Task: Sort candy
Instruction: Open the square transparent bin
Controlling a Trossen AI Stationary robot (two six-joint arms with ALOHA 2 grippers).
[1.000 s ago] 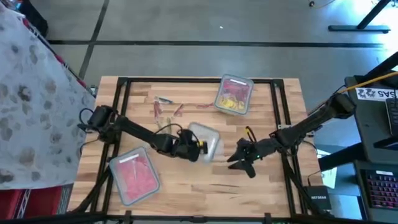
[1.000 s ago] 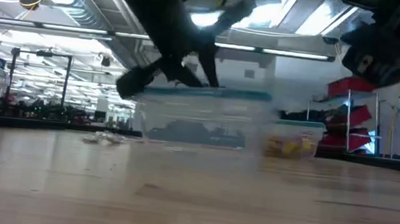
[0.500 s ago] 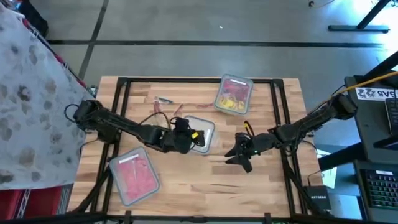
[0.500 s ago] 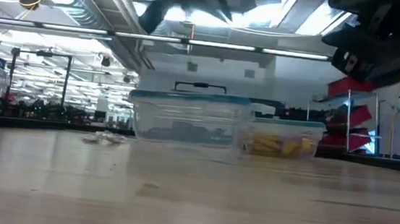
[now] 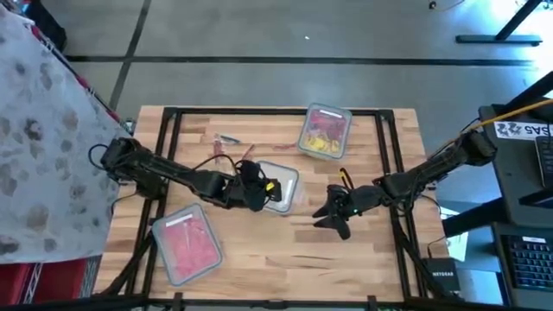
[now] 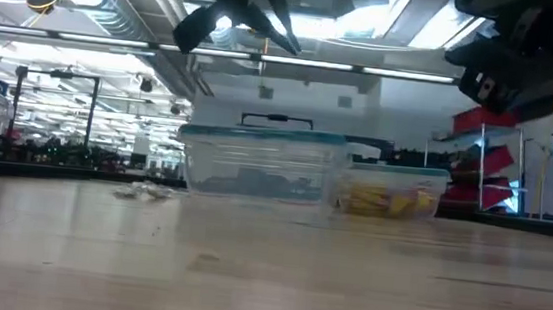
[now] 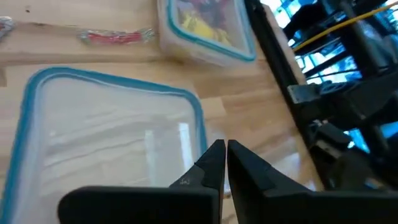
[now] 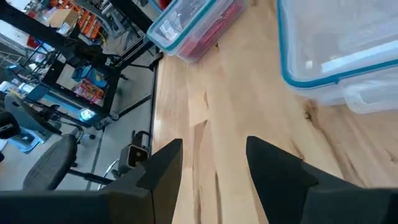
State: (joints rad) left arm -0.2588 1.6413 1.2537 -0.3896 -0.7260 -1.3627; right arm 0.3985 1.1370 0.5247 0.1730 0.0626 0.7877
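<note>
Candy (image 7: 116, 36), a red-wrapped piece lying beside the container of yellow candy, beyond my left gripper (image 7: 225, 163), fingers nearly closed over the empty container (image 5: 278, 185); right gripper (image 8: 211, 158) wide.

Left gripper (image 7: 226, 163): fingers closed, above empty container (image 7: 112, 143).
Beyond: red candy (image 7: 116, 36); container of yellow candy (image 7: 205, 28).

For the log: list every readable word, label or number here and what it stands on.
"NETGEAR" on the small black box at the table's right front corner, barely legible.
White tag on the stand right of the table: large characters, upside down, not surely readable.
Nothing readable on the containers.
</note>
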